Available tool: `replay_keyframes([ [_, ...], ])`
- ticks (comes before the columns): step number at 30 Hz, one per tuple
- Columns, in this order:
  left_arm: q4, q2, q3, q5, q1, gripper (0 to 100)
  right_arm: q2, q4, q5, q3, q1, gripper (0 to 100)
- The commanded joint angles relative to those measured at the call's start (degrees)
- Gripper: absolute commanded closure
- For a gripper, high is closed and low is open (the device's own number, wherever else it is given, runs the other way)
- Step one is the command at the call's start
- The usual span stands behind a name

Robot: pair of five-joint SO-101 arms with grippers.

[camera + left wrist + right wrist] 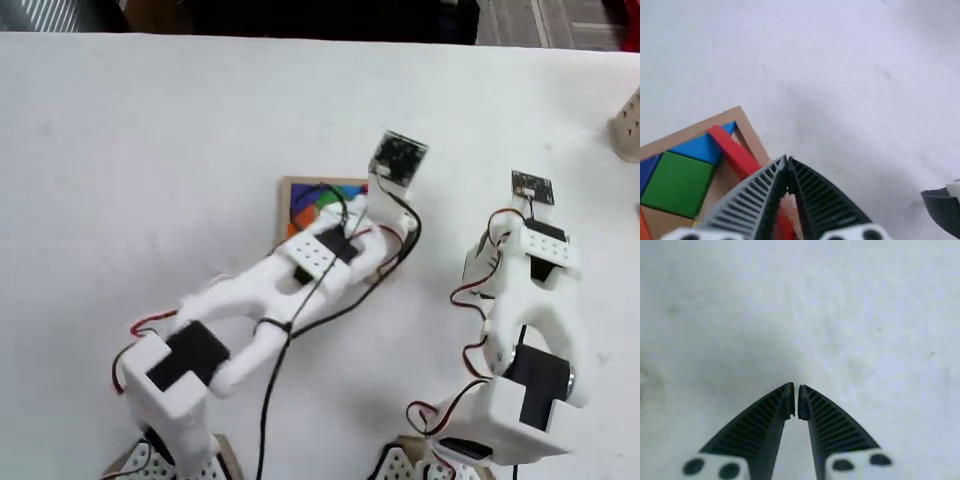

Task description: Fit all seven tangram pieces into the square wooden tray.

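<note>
The square wooden tray [747,125] holds a blue piece [700,147] and a green square [677,182] lying flat. A long red piece [732,147] lies tilted along the tray's inner edge and runs under my left gripper [787,161], which is shut with its tips together just above that piece. In the high view the left arm [320,255] stretches over the tray [285,205] and hides most of it. My right gripper [795,395] is shut over bare white table, to the right of the tray, on the right arm [525,260].
A wooden object [628,125] stands at the table's far right edge. The white table [150,150] is open to the left of and behind the tray. The right arm's dark fingertip [942,207] shows at the edge of the left wrist view.
</note>
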Motion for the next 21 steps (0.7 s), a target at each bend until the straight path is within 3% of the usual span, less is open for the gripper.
replay_keyframes([
  [1,-1.32,-1.54,0.7,0.35,-2.59,98,-2.68,-0.75,0.7,-0.26,0.31,98.1],
  [21,-2.55,-31.43,23.03,-0.62,-9.98,98,-2.68,-0.48,0.7,-0.09,0.22,98.1],
])
